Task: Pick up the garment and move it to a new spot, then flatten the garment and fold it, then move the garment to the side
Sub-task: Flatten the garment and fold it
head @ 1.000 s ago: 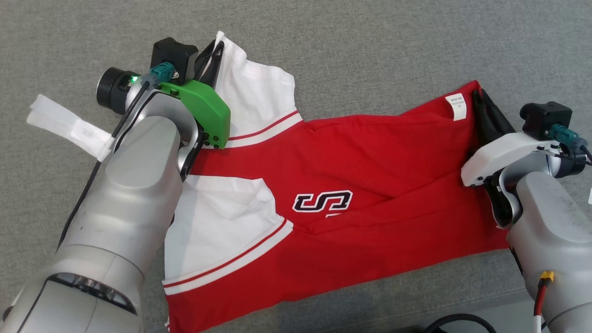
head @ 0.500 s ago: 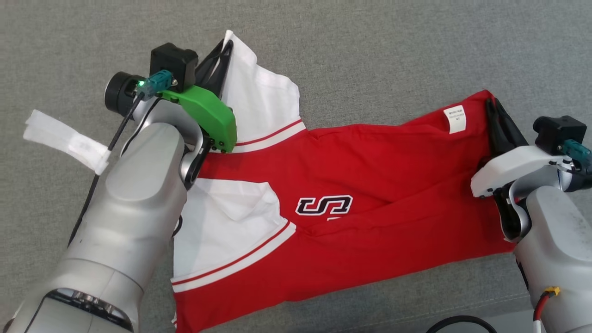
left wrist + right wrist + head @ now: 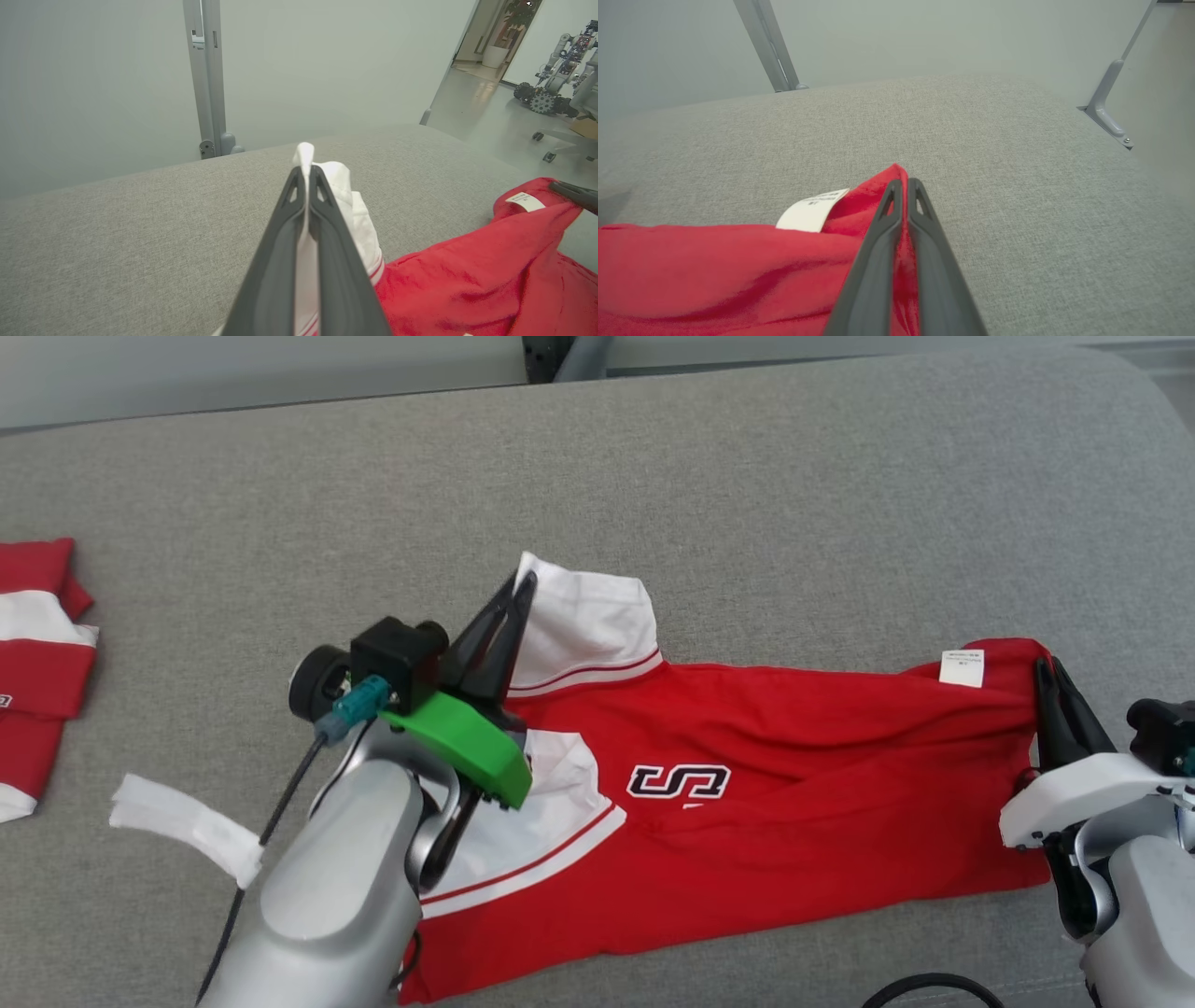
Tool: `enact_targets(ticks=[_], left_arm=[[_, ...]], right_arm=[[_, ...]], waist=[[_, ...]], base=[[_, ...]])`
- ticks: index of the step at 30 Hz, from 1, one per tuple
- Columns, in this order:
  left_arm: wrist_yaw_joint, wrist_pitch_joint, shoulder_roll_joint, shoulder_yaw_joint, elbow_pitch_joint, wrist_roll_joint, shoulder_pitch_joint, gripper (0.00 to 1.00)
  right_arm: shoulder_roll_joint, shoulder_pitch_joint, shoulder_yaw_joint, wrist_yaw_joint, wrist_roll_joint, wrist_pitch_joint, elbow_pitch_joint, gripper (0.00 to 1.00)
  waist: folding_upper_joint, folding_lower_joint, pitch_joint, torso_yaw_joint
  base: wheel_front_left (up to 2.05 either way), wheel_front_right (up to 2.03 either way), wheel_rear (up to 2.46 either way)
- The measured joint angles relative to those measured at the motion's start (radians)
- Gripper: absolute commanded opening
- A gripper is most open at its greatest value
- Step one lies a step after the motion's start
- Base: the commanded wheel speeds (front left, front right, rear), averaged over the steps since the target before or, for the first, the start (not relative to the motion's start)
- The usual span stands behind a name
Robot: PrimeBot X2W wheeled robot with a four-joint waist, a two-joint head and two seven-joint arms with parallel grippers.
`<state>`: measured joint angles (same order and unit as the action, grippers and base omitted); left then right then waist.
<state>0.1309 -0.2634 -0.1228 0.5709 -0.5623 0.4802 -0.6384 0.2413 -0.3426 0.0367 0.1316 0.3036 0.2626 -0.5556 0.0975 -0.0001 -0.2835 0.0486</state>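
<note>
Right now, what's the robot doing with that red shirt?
The robot is holding a red and white shirt by two ends on a grey padded surface. Its left gripper is shut on the white sleeve, its right gripper on the red corner by the label. The shirt lies stretched between them, wrinkled. Another red and white garment sits at the far left.
</note>
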Motion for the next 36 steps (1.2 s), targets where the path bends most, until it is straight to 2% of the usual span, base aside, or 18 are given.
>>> enact_targets(ticks=[6, 15, 20, 36], left_arm=[[0.0, -0.001, -0.01, 0.0, 0.142, -0.028, 0.188, 0.0], [0.0, -0.001, 0.022, -0.072, 0.205, -0.028, 0.411, 0.0], [0.0, -0.001, 0.019, -0.047, 0.232, -0.04, 0.467, 0.0], [0.0, -0.001, -0.057, -0.027, 0.304, -0.022, 0.579, 0.0]], right_arm=[[-0.007, 0.065, 0.028, 0.0, -0.008, 0.0, 0.028, 0.0], [-0.036, 0.132, 0.055, 0.0, -0.014, 0.0, 0.045, 0.0], [-0.039, 0.161, 0.069, 0.0, -0.014, 0.0, 0.055, 0.0], [-0.021, 0.189, 0.123, 0.0, -0.045, 0.0, 0.046, 0.0]], waist=[[0.0, 0.0, 0.049, -0.044], [0.0, 0.0, 0.086, -0.086], [0.0, 0.0, 0.102, -0.087], [0.0, 0.0, 0.099, -0.098]], base=[[0.0, 0.0, 0.0], [0.0, 0.0, 0.0], [0.0, 0.0, 0.0], [0.0, 0.0, 0.0]])
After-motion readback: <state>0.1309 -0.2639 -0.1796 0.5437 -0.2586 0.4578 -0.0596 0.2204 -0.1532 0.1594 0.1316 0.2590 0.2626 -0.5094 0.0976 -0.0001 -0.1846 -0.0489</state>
